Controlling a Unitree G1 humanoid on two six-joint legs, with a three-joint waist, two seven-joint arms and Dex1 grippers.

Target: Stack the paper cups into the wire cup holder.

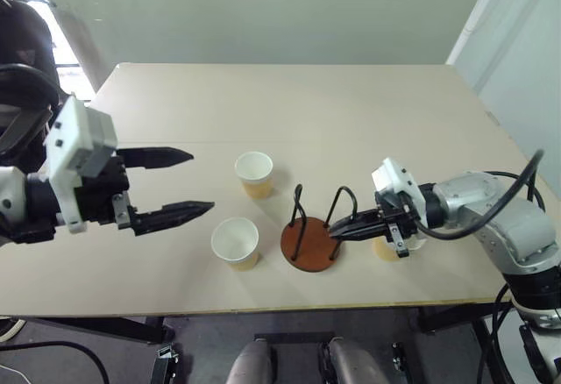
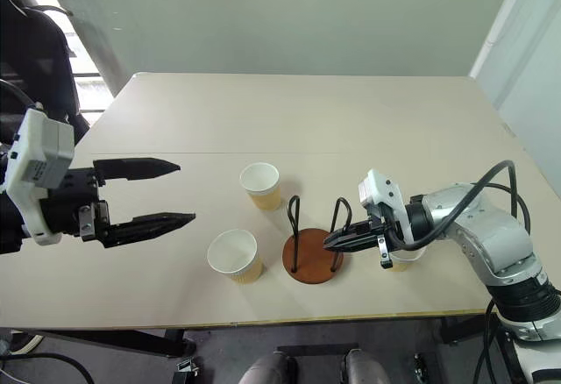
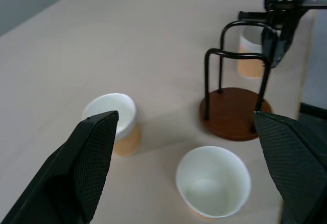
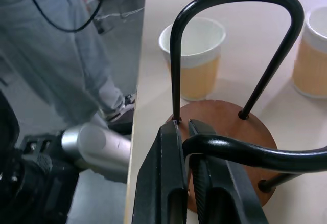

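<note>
Gripping one wire loop of the wire cup holder [image 1: 310,231], the right end effector [image 1: 344,230] is clenched on that thin black wire, seen close in the right wrist view with both fingers [image 4: 162,183] pinching it above the wooden base. Risk: any pull or twist from this arm likely drags or tips the light holder, and it could knock the third cup [image 2: 405,256], which sits just beside the right wrist, right of the holder and mostly hidden behind that wrist. The wire is thin, so it may also slip between the fingers. The left end effector [image 1: 172,184] hangs released, jaws wide apart, above the counter [image 1: 289,112] at the left, holding nothing. Near cup [image 1: 235,242] stands upright just right of and nearer than the left fingertips, close to the near counter edge; a sloppy approach could push it off. Far cup [image 1: 254,174] stands upright beyond it, right of the left fingertips. The holder is between these two cups and the right wrist, empty; no cup stacked yet.
</note>
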